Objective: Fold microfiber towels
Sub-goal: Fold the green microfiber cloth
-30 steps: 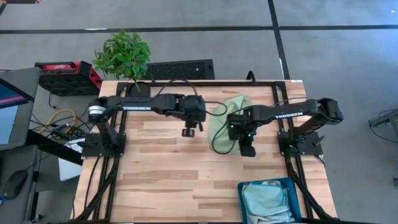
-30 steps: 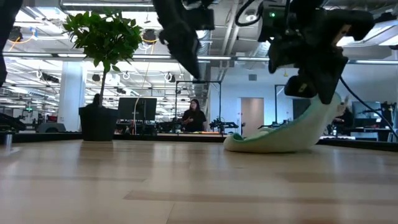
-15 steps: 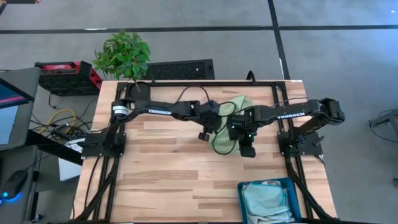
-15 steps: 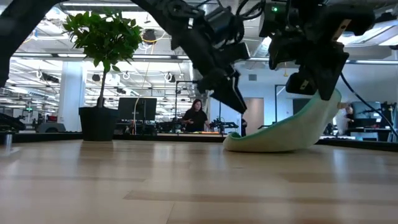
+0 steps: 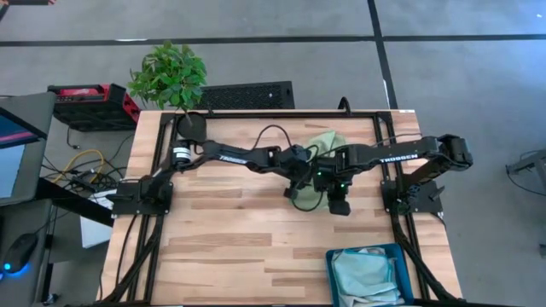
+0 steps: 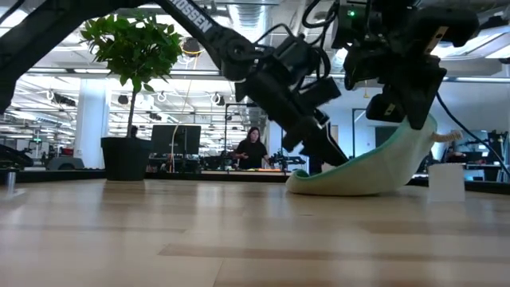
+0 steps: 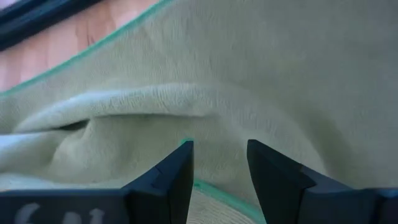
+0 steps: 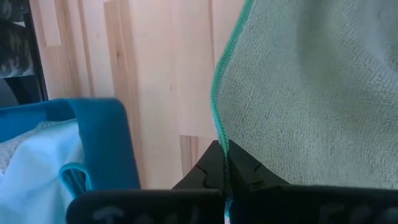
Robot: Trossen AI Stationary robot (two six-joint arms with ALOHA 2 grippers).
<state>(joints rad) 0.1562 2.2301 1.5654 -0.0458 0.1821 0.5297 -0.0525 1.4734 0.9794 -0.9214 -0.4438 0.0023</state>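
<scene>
the light green towel [image 5: 314, 162] lies bunched near the counter's [image 5: 222, 230] far edge, one edge lifted, pinched in the right gripper [image 8: 225, 163]. the left gripper [image 7: 217, 163] presses in at the towel's fold, fingers partly open. a teal bin [image 5: 334, 260] sits at the near right corner.

Towel [image 7: 261, 68] between the left fingers [image 7: 171, 174]: pale green pile, darker teal-green stitched hem. Same hem colour runs into the pinched right fingers [image 8: 214, 165]. Fingers and arms are black. Bench [image 5: 222, 230] is light wood in butcher-block strips. Bin [image 8: 106, 143] is saturated blue, with a light blue cloth [image 8: 37, 162] inside.
</scene>
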